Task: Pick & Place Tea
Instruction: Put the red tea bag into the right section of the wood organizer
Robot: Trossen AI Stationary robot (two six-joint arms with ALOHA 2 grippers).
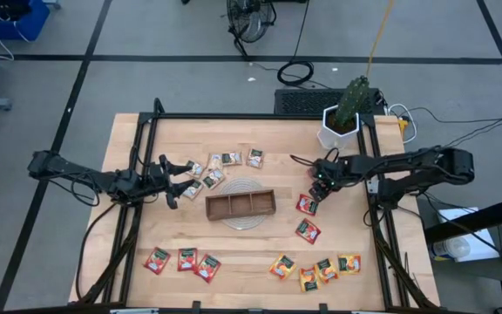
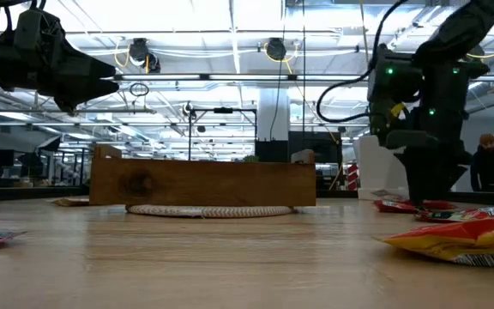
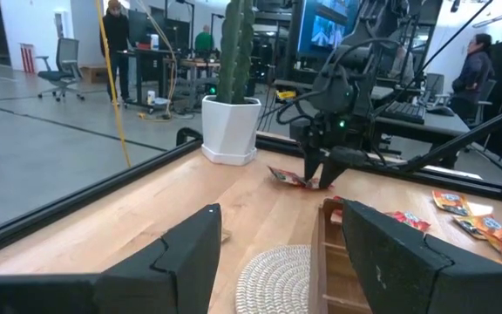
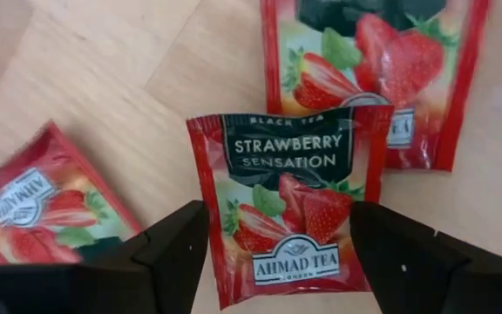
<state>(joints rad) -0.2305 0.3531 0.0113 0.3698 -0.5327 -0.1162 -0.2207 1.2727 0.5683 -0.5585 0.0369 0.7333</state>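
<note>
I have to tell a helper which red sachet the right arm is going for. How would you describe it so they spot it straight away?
Start at the white cactus pot on the right of the table. Just in front of it the right hand hangs open over a red strawberry sachet. Unlike the red sachets beside it, this one sits between the hand's two fingers.

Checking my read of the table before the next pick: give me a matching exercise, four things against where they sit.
1 wooden tray
2 cactus pot
3 orange-yellow sachets
4 right gripper

A near edge, right side
B far right corner
C on the woven mat, centre
D open over a red sachet

Pairs: 1-C, 2-B, 3-A, 4-D
</note>
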